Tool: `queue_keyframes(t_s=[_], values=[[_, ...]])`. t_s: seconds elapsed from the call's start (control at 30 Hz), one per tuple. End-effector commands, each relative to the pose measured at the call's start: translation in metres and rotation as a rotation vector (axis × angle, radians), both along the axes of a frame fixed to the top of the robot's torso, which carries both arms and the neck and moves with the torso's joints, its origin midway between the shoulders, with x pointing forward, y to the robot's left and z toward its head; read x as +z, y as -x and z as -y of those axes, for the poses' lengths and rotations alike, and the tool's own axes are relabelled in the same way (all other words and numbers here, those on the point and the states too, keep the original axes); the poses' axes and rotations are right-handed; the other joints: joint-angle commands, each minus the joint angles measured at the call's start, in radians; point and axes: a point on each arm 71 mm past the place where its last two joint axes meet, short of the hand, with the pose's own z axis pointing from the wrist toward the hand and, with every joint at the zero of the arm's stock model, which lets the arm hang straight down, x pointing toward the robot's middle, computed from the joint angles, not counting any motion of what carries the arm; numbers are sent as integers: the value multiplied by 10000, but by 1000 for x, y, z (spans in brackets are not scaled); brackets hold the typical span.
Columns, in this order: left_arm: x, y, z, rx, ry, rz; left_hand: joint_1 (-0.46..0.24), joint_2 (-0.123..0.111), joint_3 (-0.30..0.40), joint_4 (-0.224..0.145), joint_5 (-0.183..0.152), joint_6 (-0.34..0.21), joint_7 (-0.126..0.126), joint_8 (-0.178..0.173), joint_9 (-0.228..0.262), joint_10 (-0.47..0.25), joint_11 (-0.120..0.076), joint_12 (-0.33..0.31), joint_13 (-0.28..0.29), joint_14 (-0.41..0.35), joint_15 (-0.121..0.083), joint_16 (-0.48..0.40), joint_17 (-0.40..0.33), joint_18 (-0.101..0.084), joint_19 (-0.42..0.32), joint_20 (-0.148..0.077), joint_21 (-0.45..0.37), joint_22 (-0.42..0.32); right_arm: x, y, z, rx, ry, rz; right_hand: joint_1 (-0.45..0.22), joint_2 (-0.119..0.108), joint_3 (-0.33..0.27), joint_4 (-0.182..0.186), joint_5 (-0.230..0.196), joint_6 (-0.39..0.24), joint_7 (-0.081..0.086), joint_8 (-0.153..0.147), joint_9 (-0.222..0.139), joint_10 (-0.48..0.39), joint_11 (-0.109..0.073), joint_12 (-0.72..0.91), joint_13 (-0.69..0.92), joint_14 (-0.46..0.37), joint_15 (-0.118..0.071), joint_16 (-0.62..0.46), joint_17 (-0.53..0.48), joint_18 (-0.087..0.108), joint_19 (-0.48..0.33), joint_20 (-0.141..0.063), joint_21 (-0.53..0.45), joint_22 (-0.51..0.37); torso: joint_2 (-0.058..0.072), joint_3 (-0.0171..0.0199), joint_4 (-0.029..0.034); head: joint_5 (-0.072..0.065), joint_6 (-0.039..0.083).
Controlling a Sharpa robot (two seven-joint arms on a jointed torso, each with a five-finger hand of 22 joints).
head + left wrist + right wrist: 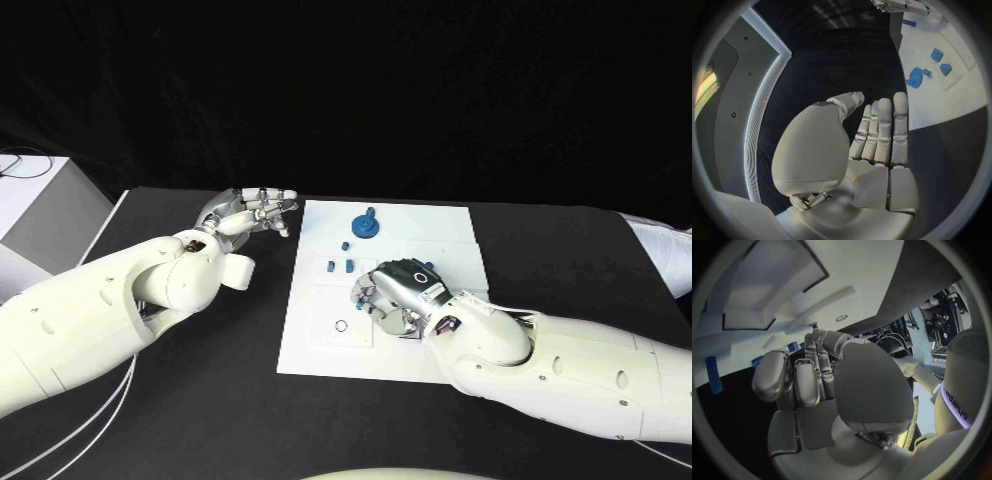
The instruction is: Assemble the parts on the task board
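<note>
Silver fingers, right hand (pixel 405 297): curled down over the middle of the task board (pixel 325 355); the right wrist view shows the fingers (pixel 814 357) bunched close together with the tips toward the white plate. Whether they pinch a part I cannot tell.
Silver fingers, left hand (pixel 254 213): straight and pressed side by side in the left wrist view, thumb a little apart, nothing held; the hand hovers off the board, just beside its far left corner.
Key relation: the loose blue parts lie on the far side of the right hand's fingers, toward the board's far edge. The right hand is over the board; the left is off it, though near the far pieces.
Blue round part (pixel 366 226): stands near the board's far edge, apart from both hands.
Small blue pieces (pixel 342 265): just beyond the right hand, between it and the round part; the longer pieces point roughly toward the board's far edge.
Black ring mark (pixel 340 326): on the board's near left area, beside the right hand.
Judgement: the right hand looks better placed for the next pick, reaching away from the robot.
</note>
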Motion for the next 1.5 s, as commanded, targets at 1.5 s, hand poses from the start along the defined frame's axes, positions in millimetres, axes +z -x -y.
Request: queue_keyframes(t_s=[1.5], values=[[-1, 0, 2, -118, 64, -90, 98, 82, -68, -13, 8, -4, 50, -22, -26, -103, -28, 81, -16, 30, -12, -74, -36, 163, 75, -11, -115, -58, -14, 0, -6, 784, 784, -785, -913, -420, -485, 293, -101, -847, 237, -534, -16, -1374, 1, -248, -366, 299, 305, -39, -522, -89, -338, 263, -510, -447, -7, 6, 4, -32, -66]])
